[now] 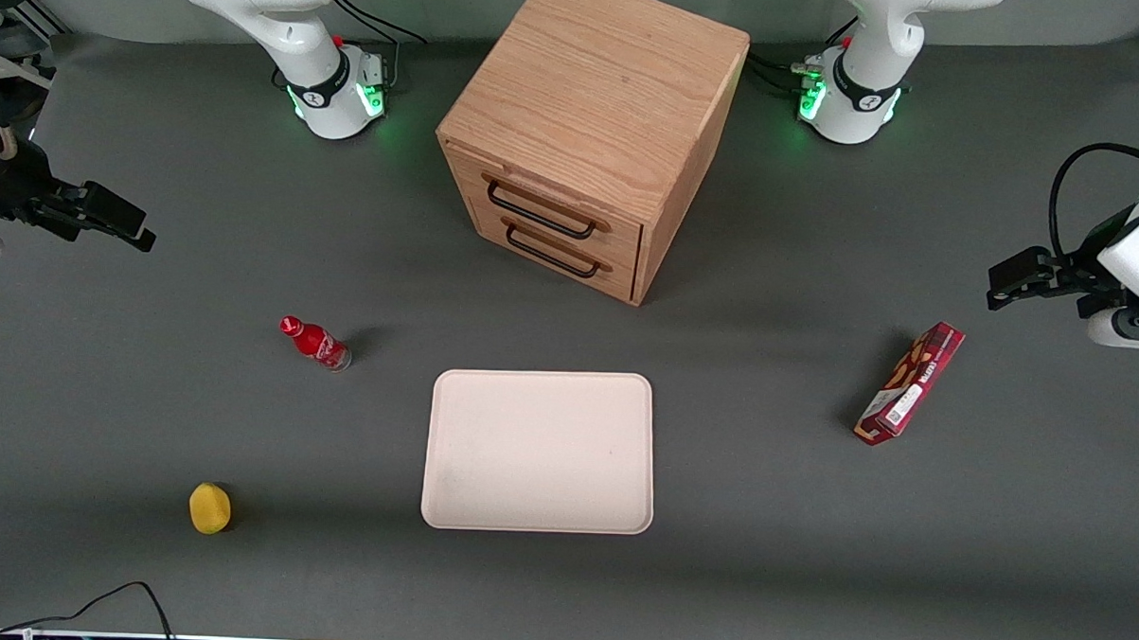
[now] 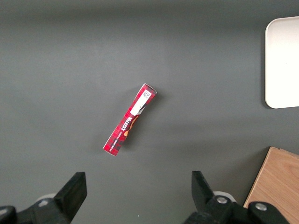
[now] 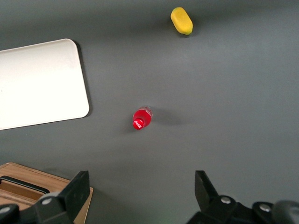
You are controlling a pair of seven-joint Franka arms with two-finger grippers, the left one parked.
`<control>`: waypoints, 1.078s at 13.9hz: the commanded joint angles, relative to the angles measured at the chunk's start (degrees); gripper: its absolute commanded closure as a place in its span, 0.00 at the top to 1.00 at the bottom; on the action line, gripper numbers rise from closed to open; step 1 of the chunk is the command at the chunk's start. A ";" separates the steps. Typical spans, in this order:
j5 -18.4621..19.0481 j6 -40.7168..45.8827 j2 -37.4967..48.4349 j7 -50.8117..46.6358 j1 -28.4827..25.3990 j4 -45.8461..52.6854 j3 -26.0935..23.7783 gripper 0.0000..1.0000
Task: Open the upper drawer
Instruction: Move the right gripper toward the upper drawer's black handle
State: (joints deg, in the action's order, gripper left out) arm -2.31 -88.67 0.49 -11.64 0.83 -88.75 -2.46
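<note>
The shut upper drawer faces the front camera at a slant, its handle running level, while the gripper, fingers apart, hovers well apart from it.

A dark grey matte tabletop is being lit evenly from above (only soft, short shadows are being cast on it). It is being bordered by a paler grey backdrop, and a black cable is being trailed over its edge nearest the front camera.
</note>
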 commanded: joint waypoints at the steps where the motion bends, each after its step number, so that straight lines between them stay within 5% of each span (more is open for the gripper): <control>1: 0.82 1.13 -0.58 -1.02 -0.12 1.38 -0.01 1.00; 9: -0.50 1.04 -0.93 0.12 -1.35 2.17 -1.41 1.00; 15: -5.24 0.86 -7.24 2.50 -5.38 8.31 -4.66 1.00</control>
State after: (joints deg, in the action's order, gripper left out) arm -6.25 -88.81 -1.98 -10.63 -2.01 -86.60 -7.40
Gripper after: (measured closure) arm 0.000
